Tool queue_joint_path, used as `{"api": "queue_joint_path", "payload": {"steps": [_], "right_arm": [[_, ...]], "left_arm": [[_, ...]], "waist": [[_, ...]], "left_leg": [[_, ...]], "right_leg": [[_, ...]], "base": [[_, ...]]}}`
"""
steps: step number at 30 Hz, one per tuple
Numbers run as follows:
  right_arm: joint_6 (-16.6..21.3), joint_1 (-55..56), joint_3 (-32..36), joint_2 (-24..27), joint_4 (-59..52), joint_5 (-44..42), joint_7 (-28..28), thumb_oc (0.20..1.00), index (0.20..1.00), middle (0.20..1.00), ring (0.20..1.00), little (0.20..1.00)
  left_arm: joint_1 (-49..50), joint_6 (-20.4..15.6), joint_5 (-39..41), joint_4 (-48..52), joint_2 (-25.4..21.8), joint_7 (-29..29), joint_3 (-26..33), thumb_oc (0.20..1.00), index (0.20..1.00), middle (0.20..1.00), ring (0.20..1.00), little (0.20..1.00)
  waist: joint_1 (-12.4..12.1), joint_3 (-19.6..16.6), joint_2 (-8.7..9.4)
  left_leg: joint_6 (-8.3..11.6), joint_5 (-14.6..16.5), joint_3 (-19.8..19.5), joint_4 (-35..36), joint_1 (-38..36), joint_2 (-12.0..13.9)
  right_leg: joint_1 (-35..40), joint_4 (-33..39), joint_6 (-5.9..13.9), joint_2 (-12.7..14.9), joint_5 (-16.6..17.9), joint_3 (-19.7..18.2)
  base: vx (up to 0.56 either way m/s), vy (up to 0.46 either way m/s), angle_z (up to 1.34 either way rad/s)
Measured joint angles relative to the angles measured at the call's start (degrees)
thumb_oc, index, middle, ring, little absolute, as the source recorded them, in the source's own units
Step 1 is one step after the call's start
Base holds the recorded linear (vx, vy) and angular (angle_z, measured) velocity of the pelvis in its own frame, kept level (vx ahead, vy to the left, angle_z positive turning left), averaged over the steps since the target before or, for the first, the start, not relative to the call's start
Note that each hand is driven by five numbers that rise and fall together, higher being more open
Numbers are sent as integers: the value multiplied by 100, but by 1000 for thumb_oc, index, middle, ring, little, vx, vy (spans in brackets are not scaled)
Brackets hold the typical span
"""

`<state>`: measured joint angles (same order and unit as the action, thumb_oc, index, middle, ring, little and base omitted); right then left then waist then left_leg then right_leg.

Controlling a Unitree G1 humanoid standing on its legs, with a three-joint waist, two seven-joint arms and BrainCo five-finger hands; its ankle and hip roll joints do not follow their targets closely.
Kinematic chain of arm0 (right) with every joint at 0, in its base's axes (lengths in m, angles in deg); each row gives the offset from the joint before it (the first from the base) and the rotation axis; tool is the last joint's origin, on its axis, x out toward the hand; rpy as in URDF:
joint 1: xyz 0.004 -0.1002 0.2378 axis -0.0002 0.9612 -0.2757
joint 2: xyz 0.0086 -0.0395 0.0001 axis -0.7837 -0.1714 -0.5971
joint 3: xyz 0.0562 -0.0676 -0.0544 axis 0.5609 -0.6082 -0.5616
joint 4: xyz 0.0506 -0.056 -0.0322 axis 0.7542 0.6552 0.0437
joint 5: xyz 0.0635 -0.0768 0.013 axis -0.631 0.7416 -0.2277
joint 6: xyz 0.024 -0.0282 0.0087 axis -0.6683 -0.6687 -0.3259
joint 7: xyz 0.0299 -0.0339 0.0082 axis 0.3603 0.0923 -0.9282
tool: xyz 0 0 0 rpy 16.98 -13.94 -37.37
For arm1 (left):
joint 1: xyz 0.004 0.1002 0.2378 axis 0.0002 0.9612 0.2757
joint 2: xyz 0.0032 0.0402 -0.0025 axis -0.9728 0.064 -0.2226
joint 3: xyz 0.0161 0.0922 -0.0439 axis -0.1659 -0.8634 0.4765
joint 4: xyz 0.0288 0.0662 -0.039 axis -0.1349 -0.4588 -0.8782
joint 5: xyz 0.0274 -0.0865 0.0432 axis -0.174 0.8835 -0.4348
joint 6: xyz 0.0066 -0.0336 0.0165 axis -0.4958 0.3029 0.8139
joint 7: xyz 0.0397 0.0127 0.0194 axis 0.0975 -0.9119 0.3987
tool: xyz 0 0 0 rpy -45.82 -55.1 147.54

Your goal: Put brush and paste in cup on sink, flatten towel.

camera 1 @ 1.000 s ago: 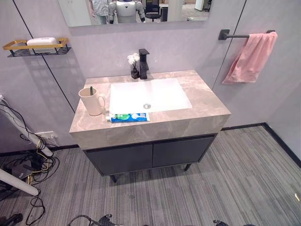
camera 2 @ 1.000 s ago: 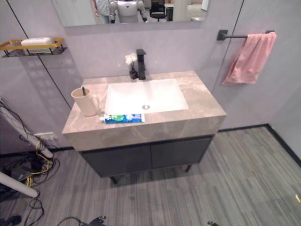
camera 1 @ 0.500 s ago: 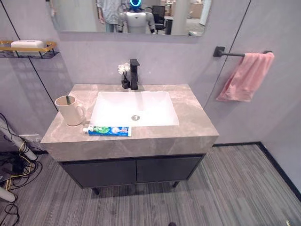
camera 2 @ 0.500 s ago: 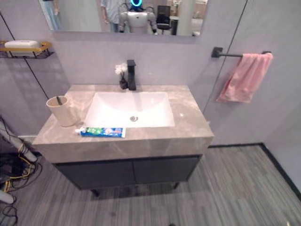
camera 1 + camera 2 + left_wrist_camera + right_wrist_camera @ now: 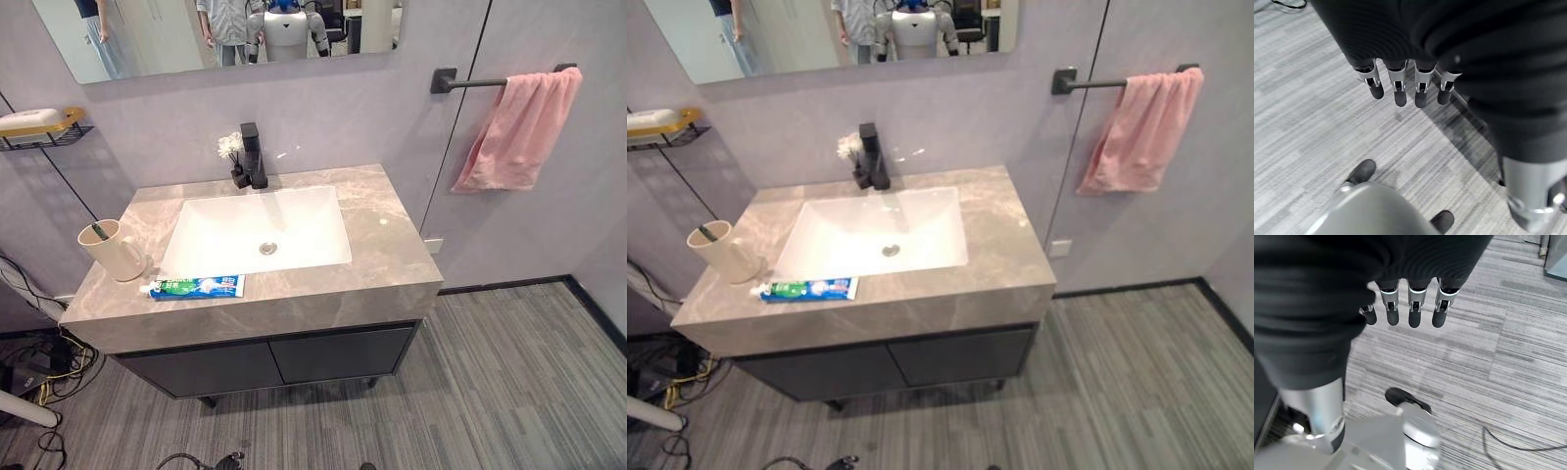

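Note:
A beige cup (image 5: 111, 253) stands on the left of the marble counter (image 5: 387, 240), with a dark-handled brush (image 5: 97, 231) standing in it. A blue and green toothpaste tube (image 5: 193, 286) lies flat near the counter's front edge, right of the cup. A pink towel (image 5: 517, 129) hangs bunched at the right end of a black wall bar (image 5: 472, 82). My left hand (image 5: 1400, 83) hangs over the floor with straight fingers, holding nothing. Just as relaxed, my right hand (image 5: 1410, 308) hangs empty above the floor.
A white basin (image 5: 256, 229) is set in the counter, with a black tap (image 5: 253, 155) and a small white flower (image 5: 231, 149) behind it. A wall shelf (image 5: 39, 127) with a soap bar is at the left. Cables (image 5: 39, 377) lie on the floor at lower left.
The camera has moved, so the whole scene has shifted and the towel bar shows closer. Cup, toothpaste and towel stay where they were.

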<state>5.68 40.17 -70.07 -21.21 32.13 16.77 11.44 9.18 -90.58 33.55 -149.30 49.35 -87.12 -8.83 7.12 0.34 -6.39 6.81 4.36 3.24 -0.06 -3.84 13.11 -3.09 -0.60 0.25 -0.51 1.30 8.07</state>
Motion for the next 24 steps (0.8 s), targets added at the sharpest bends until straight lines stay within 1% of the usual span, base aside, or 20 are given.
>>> {"api": "queue_joint_path", "payload": {"steps": [1, 2, 3, 4, 5, 6, 7, 8, 10, 11, 12, 13, 15, 16, 17, 18, 19, 20, 22, 24], "right_arm": [[-2, 3, 17, -25, -2, 2, 3, 1000, 1000, 1000, 1000, 1000], [10, 4, 13, -75, -17, 3, 0, 1000, 1000, 1000, 1000, 1000], [75, -71, -5, -97, 3, 6, 9, 1000, 1000, 1000, 1000, 1000], [112, -123, -50, -111, 75, 10, 16, 1000, 1000, 1000, 1000, 1000], [102, -259, -185, -139, 291, 20, 35, 1000, 1000, 1000, 1000, 1000], [115, -265, -225, -116, 416, 55, 91, 1000, 1000, 1000, 1000, 1000], [109, -260, -174, -108, 578, 55, 129, 1000, 1000, 1000, 1000, 1000], [102, -254, -66, -78, 723, 54, 128, 1000, 1000, 1000, 1000, 1000], [88, -141, 182, 49, 853, 39, 129, 1000, 1000, 1000, 1000, 1000], [85, -114, 169, 131, 813, 39, 130, 1000, 1000, 1000, 1000, 1000], [88, -102, 160, 170, 724, 40, 123, 1000, 1000, 1000, 1000, 1000], [96, -112, 131, 244, 655, 41, 117, 1000, 1000, 1000, 1000, 1000], [107, -124, 60, 294, 535, 47, 115, 1000, 1000, 1000, 1000, 1000], [107, -79, 75, 349, 442, 50, 110, 1000, 1000, 1000, 1000, 1000], [83, -29, 350, 309, 425, 46, 99, 1000, 1000, 1000, 1000, 1000], [87, -34, 278, 128, 397, 47, 76, 1000, 1000, 1000, 1000, 1000], [88, -38, 282, 66, 307, 47, 78, 1000, 1000, 1000, 1000, 1000], [100, -109, 184, 18, 209, 65, 81, 1000, 1000, 1000, 1000, 1000], [92, -212, 44, -35, 137, 128, 85, 1000, 1000, 1000, 1000, 1000], [101, -187, 34, -47, 5, 155, 85, 1000, 1000, 1000, 1000, 1000]], "left_arm": [[-27, -4, -6, 31, -27, 18, 9, 1000, 1000, 1000, 1000, 1000], [-27, -23, -7, 88, -103, 38, 12, 1000, 1000, 1000, 1000, 1000], [-41, -44, 0, 105, -171, 65, 36, 1000, 1000, 1000, 1000, 1000], [-157, -61, 8, 179, -236, 103, 30, 1000, 1000, 1000, 1000, 1000], [-266, -71, 25, 194, -336, 149, 78, 1000, 1000, 1000, 1000, 1000], [-261, -103, 22, 221, -365, 167, 74, 1000, 1000, 1000, 1000, 1000], [-274, -129, 20, 218, -339, 169, 58, 1000, 1000, 1000, 1000, 1000], [-256, -151, 16, 213, -303, 167, 42, 1000, 1000, 1000, 1000, 1000], [-304, -165, 7, 78, -223, 164, -200, 1000, 1000, 1000, 1000, 1000], [-228, -157, 7, 17, -200, 164, -211, 1000, 1000, 1000, 1000, 1000], [-168, -149, 6, 5, -202, 159, -201, 1000, 1000, 1000, 1000, 1000], [-72, -139, 6, 37, -193, 154, -201, 1000, 1000, 1000, 1000, 1000], [-69, -137, -6, 30, -159, 139, -215, 1000, 1000, 1000, 1000, 1000], [-84, -151, -6, 53, -112, 130, -220, 1000, 1000, 1000, 1000, 1000], [-121, -172, -11, 45, -32, 122, -227, 1000, 1000, 1000, 1000, 1000], [-123, -178, -13, 49, -85, 119, -274, 1000, 1000, 1000, 1000, 1000], [-120, -170, -20, 38, -88, 116, -338, 1000, 1000, 1000, 1000, 1000], [-127, -164, -45, 17, -103, 108, -351, 1000, 1000, 1000, 1000, 1000], [-138, -163, -45, -5, -126, 111, -352, 1000, 1000, 1000, 1000, 1000], [-134, -166, -45, 2, -141, 118, -349, 1000, 1000, 1000, 1000, 1000]], "waist": [[-19, 73, 80], [-60, 117, 283], [-171, 229, 509], [-229, 328, 696], [-321, 391, 790], [-301, 391, 869], [-219, 332, 806], [-174, 277, 715], [-106, 208, 479], [-91, 145, 401], [-89, 121, 380], [-131, 98, 349], [-125, 46, 335], [-112, -9, 254], [-113, -40, 152], [-146, -159, 375], [-151, -136, 439], [-154, -126, 559], [-173, -84, 584], [-187, -41, 534]], "left_leg": [[188, -140, -107, -350, 169, -74], [382, -355, -170, -817, 447, -199], [551, -588, -375, -1681, 986, -344], [592, -791, -578, -2356, 1410, -470], [509, -846, -709, -3035, 1762, -545], [394, -817, -412, -2939, 1797, -487], [305, -819, 58, -2283, 1715, -289], [242, -914, 570, -970, 1405, -83], [412, -1040, 1158, 629, 1074, 258], [472, -1088, 1455, 624, 945, 422], [446, -1143, 1370, 615, 779, 393], [437, -1135, 592, 616, 538, 116], [396, -1117, 513, 594, 371, -141], [203, -1221, 523, 592, 327, -289], [-96, -979, 705, 587, 184, -368], [-239, -865, 747, 588, 113, -704], [-344, -729, 857, 590, 69, -808], [-412, -699, 894, 593, -1, -979], [-573, -596, 982, 617, -54, -1183], [-780, -494, 970, 594, -155, -1346]], "right_leg": [[-47, -63, -14, 7, -41, 38], [-102, -134, -35, 151, -72, 27], [-158, -197, -74, 263, -93, 38], [-229, -252, -143, 405, -111, 22], [-138, -118, -233, 449, -44, 40], [-60, 11, -223, 455, -42, 73], [53, 202, -210, 436, -33, 244], [182, 428, -149, 392, -20, 335], [336, 595, -1, 256, 13, 334], [400, 563, 6, 252, 17, 286], [433, 553, 10, 261, 17, 202], [452, 425, 44, 329, -32, -50], [524, 365, 125, 421, -45, -117], [506, 255, 209, 455, -93, -120], [425, -115, 318, 490, -332, -127], [167, -626, 460, 792, -518, -382], [29, -959, 547, 963, -694, -459], [-54, -1171, 541, 1104, -691, -528], [-190, -1503, 527, 1299, -676, -618], [-265, -1840, 536, 1512, -613, -633]], "base": [[37, -195, 28], [-1, -124, 23], [58, -50, 12], [120, 62, 7], [203, 135, -1], [244, 218, 18], [335, 355, 32], [346, 391, 43], [320, 376, 18], [223, 254, -19], [277, 326, -67], [140, 173, -68], [176, 298, -41], [158, 393, -2], [66, 255, -7], [84, 338, -20], [49, 235, -32], [54, 254, -29], [35, 163, -15], [66, 188, 6]]}}
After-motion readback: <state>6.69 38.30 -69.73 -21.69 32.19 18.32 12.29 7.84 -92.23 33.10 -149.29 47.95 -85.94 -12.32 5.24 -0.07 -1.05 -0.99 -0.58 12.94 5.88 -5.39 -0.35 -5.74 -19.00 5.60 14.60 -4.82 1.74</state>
